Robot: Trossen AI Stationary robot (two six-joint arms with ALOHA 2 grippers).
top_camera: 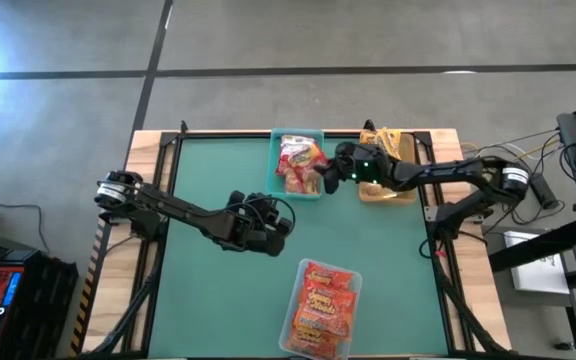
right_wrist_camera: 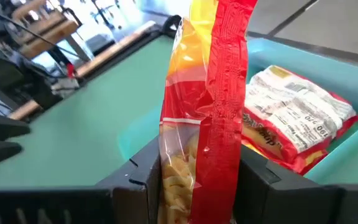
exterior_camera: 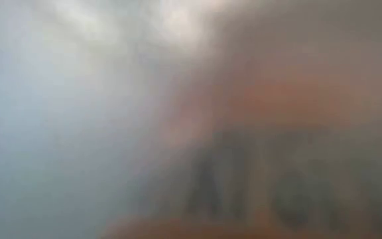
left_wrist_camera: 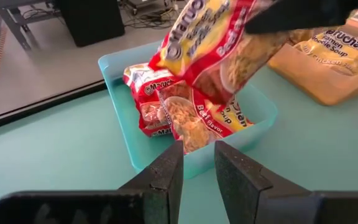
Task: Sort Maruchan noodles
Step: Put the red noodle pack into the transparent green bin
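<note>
A red-and-white Maruchan noodles packet [left_wrist_camera: 222, 50] hangs tilted over the teal bin [top_camera: 276, 170] at the table's far middle, with my right gripper [top_camera: 330, 176] shut on it. Two or three more red-and-white packets [left_wrist_camera: 166, 102] lie or lean in that bin. Yellow packets [top_camera: 386, 145] fill the tan bin [top_camera: 386, 192] at the far right. Orange-red packets [top_camera: 323, 305] lie in a clear bin at the near edge. My left gripper [left_wrist_camera: 197, 165] stands mostly shut and empty over the table's middle, nearer than the teal bin, pointing at it. My right gripper pinches the packet between its two fingers [right_wrist_camera: 135, 180], on its flat faces near one end [right_wrist_camera: 194, 168]. The fingers come from the table's right, nearly level. The packet stands on edge between them, its red sealed seam [right_wrist_camera: 229, 87] in view, and is lifted over the bin.
The low view is blocked by something blurred right in front of it. Bare green table lies to the left of the bins and between the teal bin and the clear bin [top_camera: 298, 335]. A wooden frame [top_camera: 148, 145] edges the table.
</note>
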